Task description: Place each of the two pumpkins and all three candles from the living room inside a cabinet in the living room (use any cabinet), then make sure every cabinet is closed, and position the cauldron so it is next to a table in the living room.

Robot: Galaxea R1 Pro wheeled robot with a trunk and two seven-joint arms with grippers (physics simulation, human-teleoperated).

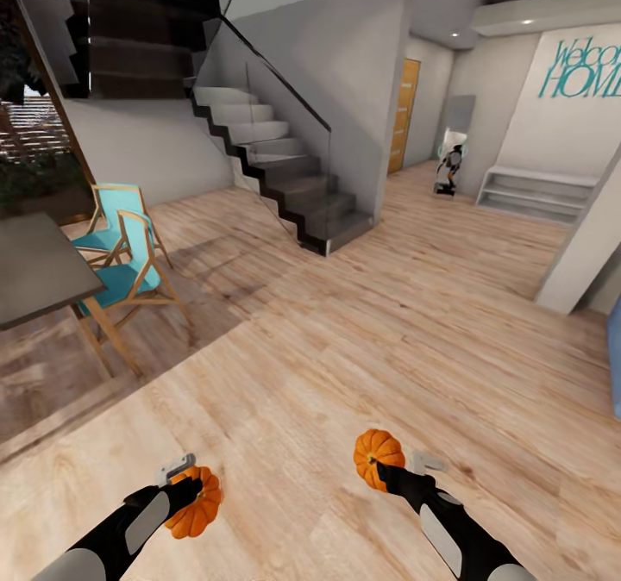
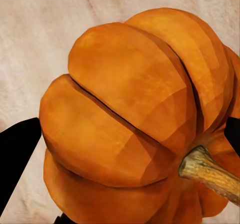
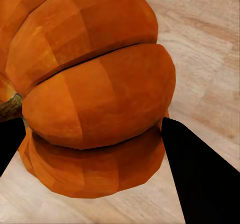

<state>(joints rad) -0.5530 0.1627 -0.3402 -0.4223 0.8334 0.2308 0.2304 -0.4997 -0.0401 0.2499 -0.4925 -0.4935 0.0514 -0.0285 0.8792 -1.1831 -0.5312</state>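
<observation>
The left gripper [image 1: 191, 495] is clamped on one pumpkin [image 1: 197, 503] between its jaws; the right gripper [image 1: 385, 469] likewise grips the other pumpkin [image 1: 378, 455], above wooden floor [image 1: 345, 348].

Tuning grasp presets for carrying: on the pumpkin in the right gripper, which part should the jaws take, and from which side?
Grip the ribbed belly of the pumpkin across its widest part, one finger on each flank, as the right gripper does now. The right wrist view shows the stem off to one side, so come in side-on to the stem axis; the round body probably seats better than the thin stem.
</observation>
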